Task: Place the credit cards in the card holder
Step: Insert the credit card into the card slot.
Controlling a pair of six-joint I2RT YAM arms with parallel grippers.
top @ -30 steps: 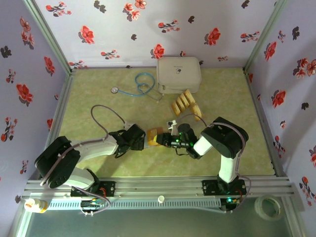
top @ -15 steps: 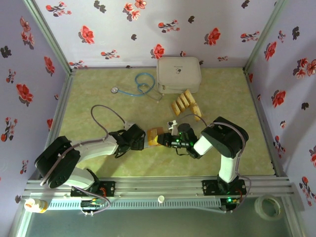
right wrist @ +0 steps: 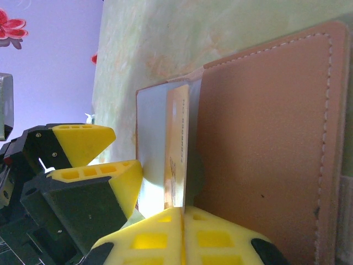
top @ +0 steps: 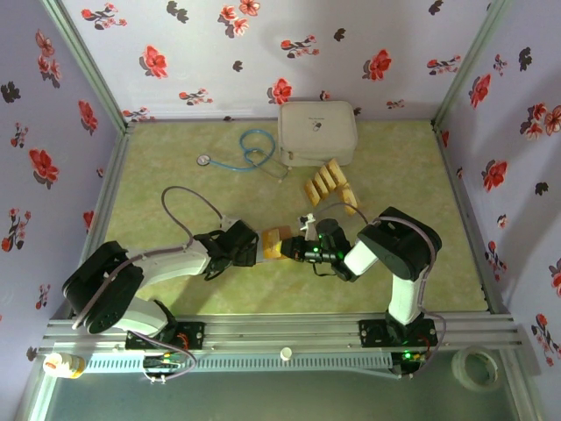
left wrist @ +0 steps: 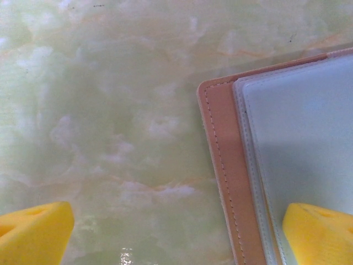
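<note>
Right wrist view: right pincer (right wrist: 183,226) is finishing clamping shut on a credit card (right wrist: 177,138) entering the card holder (right wrist: 265,138); left pincer (left wrist: 176,234) is gaping wide.

Open table (top: 158,167) left; white case (top: 316,132), stethoscope (top: 250,147), credit cards (top: 329,182) crowd far middle.

Two arms: left arm (top: 166,259) and right arm (top: 394,250). Two grippers, one on each: left gripper (top: 252,247) and right gripper (top: 294,249). One holder (right wrist: 265,138), near the middle. One card (right wrist: 177,149) is in it. Loose cards (top: 329,182) lie in a fanned row to the far right, perhaps five, though they overlap and the count is unsure. One white case (top: 317,132) is on the far side, with one stethoscope (top: 250,149) to its left. On the near rail there is one bottle (top: 63,362) at left, one tape roll (top: 458,367) at right and one small white cap (top: 286,353) between.
</note>
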